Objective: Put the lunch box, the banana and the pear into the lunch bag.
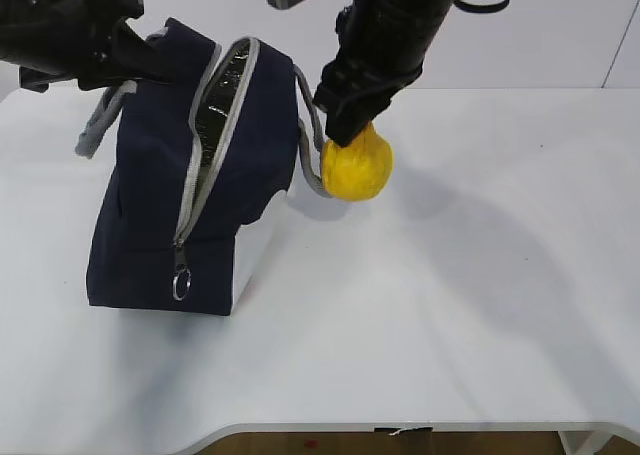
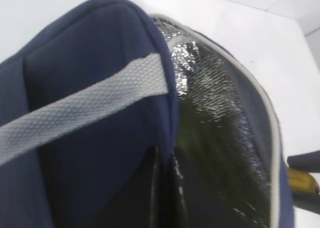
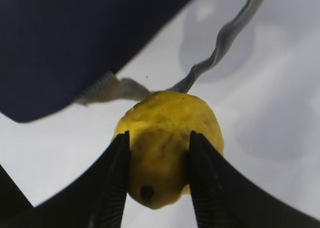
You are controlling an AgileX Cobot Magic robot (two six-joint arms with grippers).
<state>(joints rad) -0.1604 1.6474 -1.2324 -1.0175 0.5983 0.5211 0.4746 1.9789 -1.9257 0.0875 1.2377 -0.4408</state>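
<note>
The navy lunch bag (image 1: 150, 215) stands on the white table, its top unzipped and its silver lining (image 2: 210, 82) showing. My left gripper (image 2: 167, 160) is shut on the edge of the bag's raised flap and holds it back; in the exterior view it (image 1: 165, 67) sits at the bag's upper left. The yellow pear (image 1: 357, 167) hangs just right of the bag beside a grey handle (image 1: 310, 145), above the table. My right gripper (image 3: 157, 153) is shut on the pear (image 3: 167, 118), one finger on each side, stem hole towards the camera. The lunch box and the banana are out of view; the bag's inside is dark.
The bag's ring zipper pull (image 1: 181, 283) hangs at its front corner. A second grey handle (image 1: 95, 130) loops off the bag's left side. The white table (image 1: 480, 305) stretches right and forward of the bag to its front edge.
</note>
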